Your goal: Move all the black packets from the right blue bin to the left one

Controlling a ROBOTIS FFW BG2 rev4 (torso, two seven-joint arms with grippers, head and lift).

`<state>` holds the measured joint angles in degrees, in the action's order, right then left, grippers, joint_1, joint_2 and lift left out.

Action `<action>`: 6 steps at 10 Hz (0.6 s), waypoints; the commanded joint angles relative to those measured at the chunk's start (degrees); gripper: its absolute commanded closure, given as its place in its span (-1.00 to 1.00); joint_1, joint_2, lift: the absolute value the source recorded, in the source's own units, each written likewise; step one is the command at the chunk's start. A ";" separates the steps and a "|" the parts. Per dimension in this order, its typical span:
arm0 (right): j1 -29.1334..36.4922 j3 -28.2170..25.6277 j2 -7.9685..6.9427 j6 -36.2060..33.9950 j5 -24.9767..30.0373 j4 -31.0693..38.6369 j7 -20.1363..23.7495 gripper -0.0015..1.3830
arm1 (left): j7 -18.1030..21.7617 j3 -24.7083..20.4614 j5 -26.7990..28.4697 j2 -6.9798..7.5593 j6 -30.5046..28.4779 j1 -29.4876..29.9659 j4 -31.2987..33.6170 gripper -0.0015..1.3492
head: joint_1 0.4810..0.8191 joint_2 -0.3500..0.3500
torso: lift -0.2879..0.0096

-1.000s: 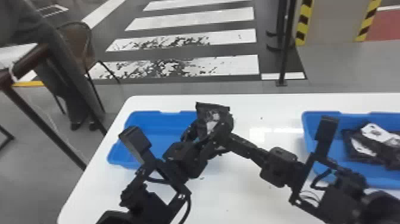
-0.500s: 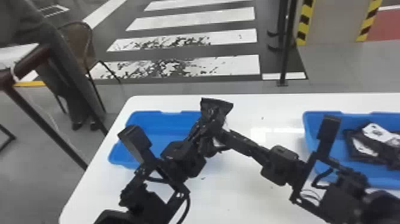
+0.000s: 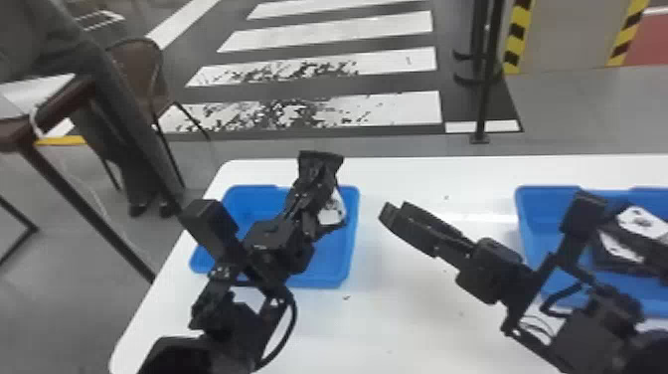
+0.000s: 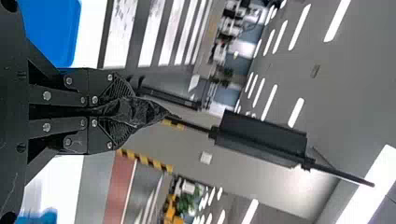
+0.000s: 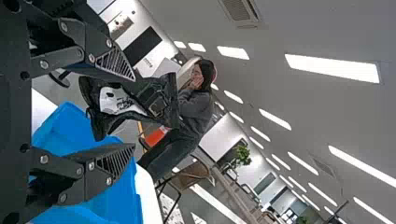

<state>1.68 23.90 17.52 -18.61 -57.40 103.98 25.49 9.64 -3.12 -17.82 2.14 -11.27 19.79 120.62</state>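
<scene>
Bright overhead light strips (image 5: 332, 68)

White table (image 3: 407, 318), two bins (image 3: 343, 253), maybe crumbs (image 3: 346, 297)

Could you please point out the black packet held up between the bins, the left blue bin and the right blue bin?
Black packet (image 5: 114, 100): right wrist view, white patch.
Left blue bin (image 3: 352, 233): head view, right-hand wall.
Right blue bin (image 3: 544, 200): head view, far wall.

The left gripper (image 3: 318, 186) took the black packet (image 3: 332, 211) from the right edge of the left blue bin (image 3: 354, 238) to over that bin's right side. The right gripper (image 3: 394, 212) came off the packet and moved away, to the right of the bin.
</scene>
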 commanded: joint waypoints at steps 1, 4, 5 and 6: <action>0.29 -0.59 -0.03 0.19 -0.19 -0.27 -0.09 -0.77 | -1.91 -3.16 10.96 -0.39 5.36 -4.88 -8.34 0.80 | 0.27 0.80 | -0.01; 0.43 -0.93 -0.03 0.19 -0.64 -0.41 -0.09 -0.76 | -5.69 -6.48 29.24 -0.30 8.74 -10.37 -16.77 0.80 | 0.27 1.00 | -0.01; 0.57 -1.16 -0.03 0.19 -0.64 -0.41 0.00 -0.76 | -5.95 -6.93 29.01 -0.21 8.74 -11.35 -19.59 0.54 | 0.27 1.00 | -0.01; 0.71 -1.85 -0.03 0.19 -0.30 -0.41 -0.09 -0.76 | -5.86 -6.82 24.44 -0.12 8.46 -10.51 -20.43 -0.27 | 0.27 1.00 | -0.01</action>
<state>2.28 22.44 17.49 -18.42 -57.86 103.57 25.42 3.76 -9.99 8.97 1.95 -2.66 8.91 100.92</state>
